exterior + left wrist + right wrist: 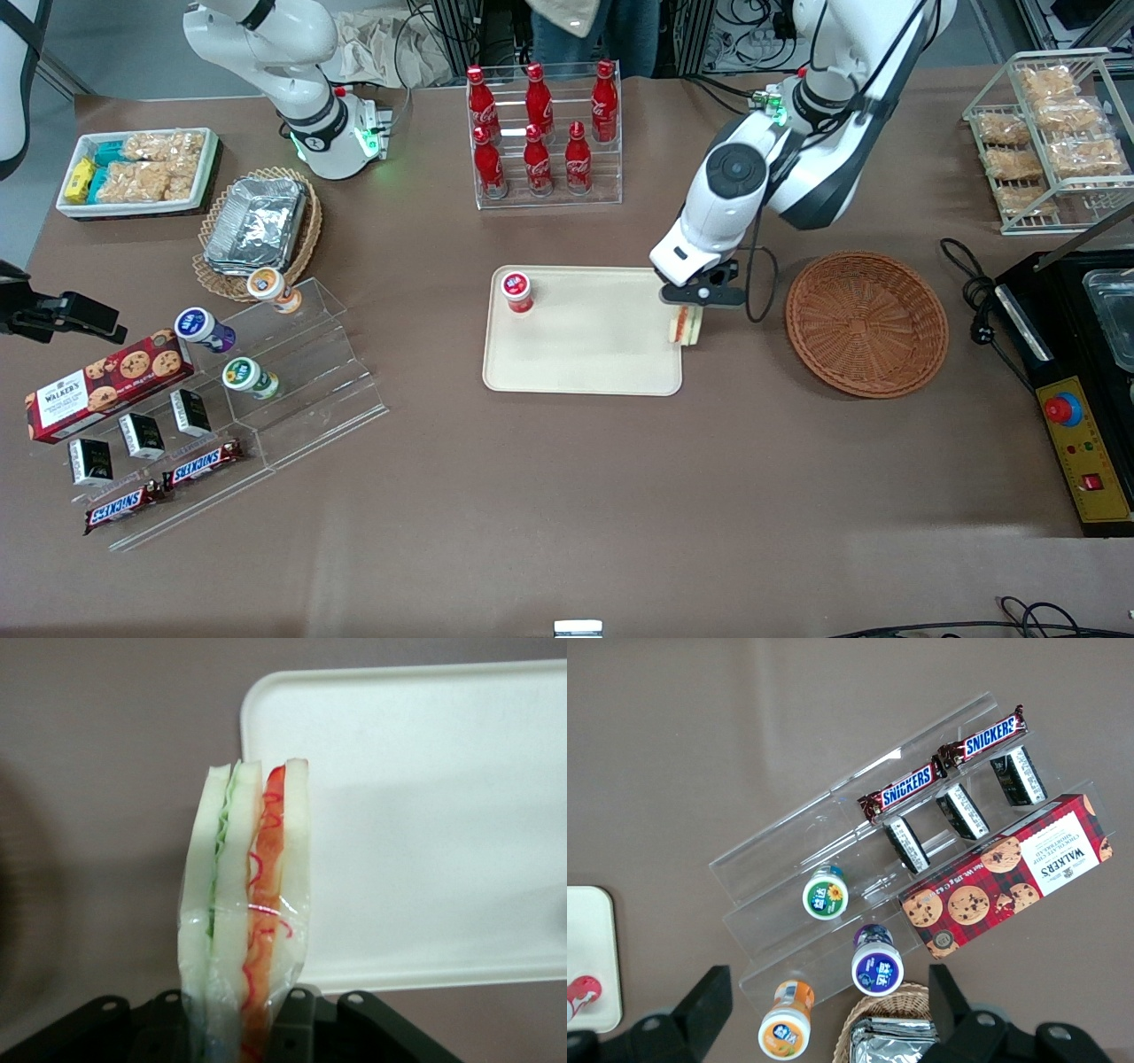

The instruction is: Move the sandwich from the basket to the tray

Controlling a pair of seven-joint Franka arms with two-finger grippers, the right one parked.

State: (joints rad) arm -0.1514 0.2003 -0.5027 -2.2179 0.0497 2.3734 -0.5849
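One sandwich (248, 904) is clamped in the gripper (689, 312) above the tray (585, 354) edge nearest the basket (866, 322).

Even, diffuse overhead light fell across the table (567, 496) in the front view, leaving only soft, short shadows beside the basket (866, 323) and beneath the left arm's gripper (689, 312), which hung at the tray (576, 363) edge. The front view was sharp throughout. In the left wrist view, glare washed the tray (425, 815) nearly white, highlights glinted on the sandwich (248, 904) wrap, and the table looked dim.
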